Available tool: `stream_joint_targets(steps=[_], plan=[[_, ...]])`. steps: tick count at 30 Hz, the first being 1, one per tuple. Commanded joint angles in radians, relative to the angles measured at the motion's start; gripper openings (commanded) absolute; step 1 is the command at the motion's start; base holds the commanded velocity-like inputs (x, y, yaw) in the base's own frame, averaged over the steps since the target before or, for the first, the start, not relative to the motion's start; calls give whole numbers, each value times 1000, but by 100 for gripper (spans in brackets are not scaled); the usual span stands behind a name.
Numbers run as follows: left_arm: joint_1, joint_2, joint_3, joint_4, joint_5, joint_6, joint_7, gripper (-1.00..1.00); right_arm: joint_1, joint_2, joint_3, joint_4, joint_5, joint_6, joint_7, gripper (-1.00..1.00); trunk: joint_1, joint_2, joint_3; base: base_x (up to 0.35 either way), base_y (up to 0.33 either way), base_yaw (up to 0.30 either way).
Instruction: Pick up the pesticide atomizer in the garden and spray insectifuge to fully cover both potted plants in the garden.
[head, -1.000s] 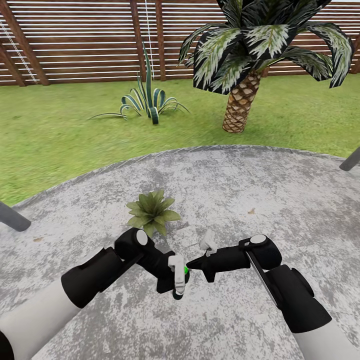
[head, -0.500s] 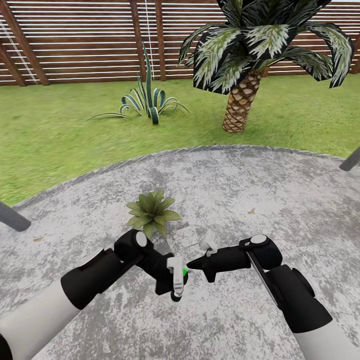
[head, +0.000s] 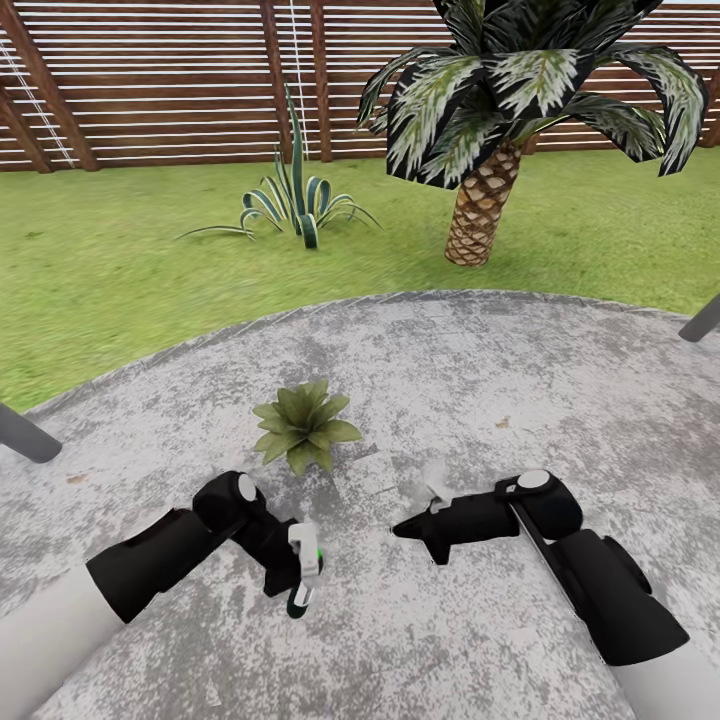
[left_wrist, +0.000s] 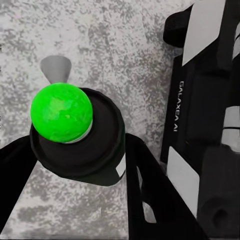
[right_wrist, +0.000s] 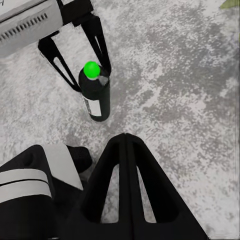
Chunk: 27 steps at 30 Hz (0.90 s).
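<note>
Dark green atomizer with bright green cap and small white label; black fingers; grey mottled patio; green lawn; brown slatted fence; green leafy plant; striped agave

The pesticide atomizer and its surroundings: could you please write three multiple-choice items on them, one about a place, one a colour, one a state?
1. Where does the potted plant sit?
A. on the lawn
B. on the grey paved patio
C. against the fence

2. What colour is the tip of the pesticide atomizer?
A. bright green
B. red
C. white

3. How is the atomizer held?
A. lying free on the paving
B. in the right gripper
C. between the fingers of the left gripper

Answers: 1 B, grey paving surrounds it in the head view. 2 A, green in both wrist views. 3 C, the left fingers flank it.
</note>
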<state>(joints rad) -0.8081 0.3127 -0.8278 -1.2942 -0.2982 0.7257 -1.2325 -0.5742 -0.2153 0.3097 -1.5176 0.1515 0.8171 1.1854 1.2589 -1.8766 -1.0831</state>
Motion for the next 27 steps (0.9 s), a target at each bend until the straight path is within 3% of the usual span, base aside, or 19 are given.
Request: stream_joint_targets(steps=[1, 3, 5, 6, 7, 8, 10, 15, 18, 21, 24, 27], plan=[[1, 7, 11, -2, -4, 9, -5, -100, 0, -13, 0, -1, 8, 6, 7, -100, 0, 0, -1, 0, 0, 0], [3, 17, 54, -4, -4, 9, -4, -100, 0, -38, -1, -1, 8, 6, 7, -100, 0, 0, -1, 0, 0, 0], [11, 21, 131, -7, -4, 10, -3, -100, 1, -52, -2, 2, 7, 6, 6, -100, 0, 0, -1, 0, 0, 0], [17, 22, 190, -8, -5, 11, -2, -100, 2, -57, -3, 4, 7, 6, 5, -100, 0, 0, -1, 0, 0, 0], [18, 22, 210, -9, -5, 11, -1, -100, 3, -58, -4, 4, 7, 7, 4, 100, 0, 0, -1, 0, 0, 0], [20, 23, 266, -9, -5, 12, 1, -100, 3, -60, -6, 4, 7, 7, 3, 100, 0, 0, -1, 0, 0, 0], [22, 23, 332, -9, -5, 17, 2, -100, 4, -62, -8, 2, 7, 7, 0, 100, 0, 0, -1, 0, 0, 0], [23, 23, 453, -11, -7, 34, 2, -100, 5, -63, -22, 2, 9, 8, -26, 100, 0, 0, -1, 0, 0, 0], [24, 23, 512, -11, -14, 75, 3, -100, 6, -62, -78, 9, 25, 10, -135, 100, 0, 0, -1, 0, 0, 0], [31, 23, 542, -11, -22, 110, 4, -100, 12, -56, -132, 28, 33, 12, -294, 100, 0, 0, -1, 0, 0, 0], [42, 23, 562, -11, -31, 155, 8, -100, 14, -51, -151, 56, 34, 15, -440, 100, 0, 0, -1, 0, 0, 0], [44, 23, 601, -11, -52, 179, 13, -100, 15, -50, -155, 113, 33, 15, -497, 100, 0, 0, -1, 0, 0, 0]])
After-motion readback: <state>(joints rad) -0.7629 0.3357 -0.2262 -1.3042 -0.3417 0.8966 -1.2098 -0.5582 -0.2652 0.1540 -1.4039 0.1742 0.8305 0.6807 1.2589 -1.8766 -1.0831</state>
